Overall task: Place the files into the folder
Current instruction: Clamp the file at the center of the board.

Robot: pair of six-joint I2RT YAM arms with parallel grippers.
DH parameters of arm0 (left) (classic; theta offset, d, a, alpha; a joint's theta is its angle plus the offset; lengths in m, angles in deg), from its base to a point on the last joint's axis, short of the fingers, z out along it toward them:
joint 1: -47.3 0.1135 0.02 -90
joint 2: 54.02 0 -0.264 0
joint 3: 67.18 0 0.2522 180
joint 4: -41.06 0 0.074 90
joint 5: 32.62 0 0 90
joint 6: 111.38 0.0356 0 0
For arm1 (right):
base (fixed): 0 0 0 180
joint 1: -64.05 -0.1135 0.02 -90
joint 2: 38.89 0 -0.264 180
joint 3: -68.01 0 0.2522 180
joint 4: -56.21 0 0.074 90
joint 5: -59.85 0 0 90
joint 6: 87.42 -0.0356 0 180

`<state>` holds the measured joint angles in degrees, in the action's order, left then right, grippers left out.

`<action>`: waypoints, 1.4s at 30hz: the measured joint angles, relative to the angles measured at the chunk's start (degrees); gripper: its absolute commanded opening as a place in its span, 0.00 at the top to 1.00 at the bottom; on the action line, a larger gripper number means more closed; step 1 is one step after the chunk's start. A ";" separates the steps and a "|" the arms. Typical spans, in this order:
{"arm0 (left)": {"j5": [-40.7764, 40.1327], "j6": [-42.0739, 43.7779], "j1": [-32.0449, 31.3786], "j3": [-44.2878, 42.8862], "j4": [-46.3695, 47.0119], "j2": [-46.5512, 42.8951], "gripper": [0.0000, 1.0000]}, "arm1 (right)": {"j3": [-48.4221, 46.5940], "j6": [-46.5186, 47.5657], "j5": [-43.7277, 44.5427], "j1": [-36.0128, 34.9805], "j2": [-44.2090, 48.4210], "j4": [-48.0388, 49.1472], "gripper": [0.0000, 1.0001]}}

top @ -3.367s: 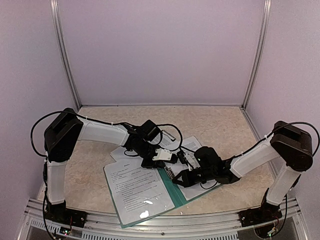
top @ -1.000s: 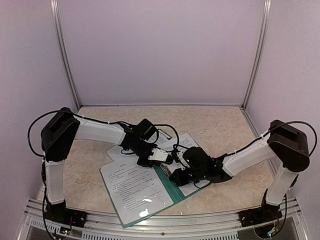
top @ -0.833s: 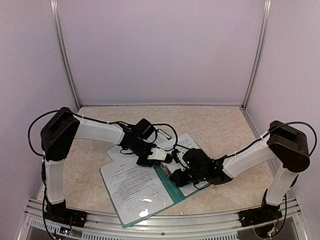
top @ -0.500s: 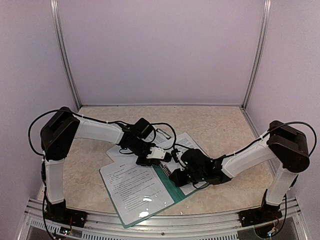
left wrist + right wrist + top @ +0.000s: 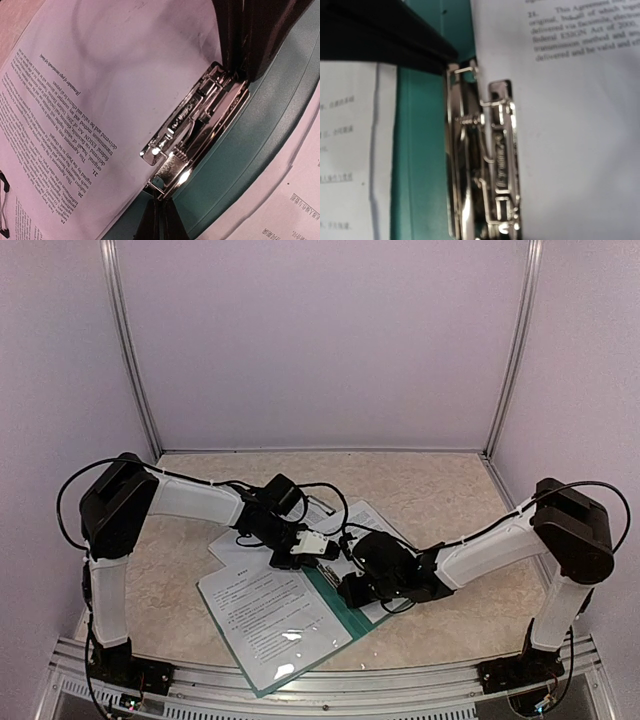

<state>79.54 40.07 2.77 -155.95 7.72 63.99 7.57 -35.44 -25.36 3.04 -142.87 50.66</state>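
The folder (image 5: 332, 598) lies open and flat, its teal inside (image 5: 260, 135) showing beside the spine. One of the files (image 5: 270, 615) covers its left half. More files (image 5: 375, 525) lie on the right half, with an edge under the metal clip. My left gripper (image 5: 161, 222) is shut, tips touching the clip's near end. My right gripper (image 5: 348, 590) is shut and its dark fingers (image 5: 260, 30) meet the clip's far end. In the right wrist view the clip (image 5: 482, 165) fills the middle; the left gripper's fingers (image 5: 380, 40) cross the top left.
Another sheet (image 5: 232, 552) sticks out from under the folder at the back left. A small black binder clip (image 5: 3, 200) lies on paper at the left edge. The marble tabletop (image 5: 430, 485) ends at a metal rail (image 5: 330, 680) in front.
My right gripper has shifted slightly left with the clip. My left gripper has crept slightly left, and the folder has shifted a little with it.
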 measured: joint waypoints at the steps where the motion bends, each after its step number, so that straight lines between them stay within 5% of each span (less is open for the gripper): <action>1: 0.00 -0.09 0.00 0.09 0.13 -0.02 1.00 | -0.09 0.00 0.00 0.00 -0.04 -0.13 1.00; 27: -1.92 -0.85 0.55 1.11 1.18 -0.76 1.00 | 1.40 0.44 0.37 0.00 -1.92 5.86 1.00; 42: -1.86 -1.07 0.72 1.38 1.60 -0.83 1.00 | -7.52 0.74 7.10 -1.31 -2.99 -10.60 1.00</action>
<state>77.68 39.00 3.49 -154.57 9.32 63.16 0.05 -34.69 -18.25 1.73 -145.86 40.06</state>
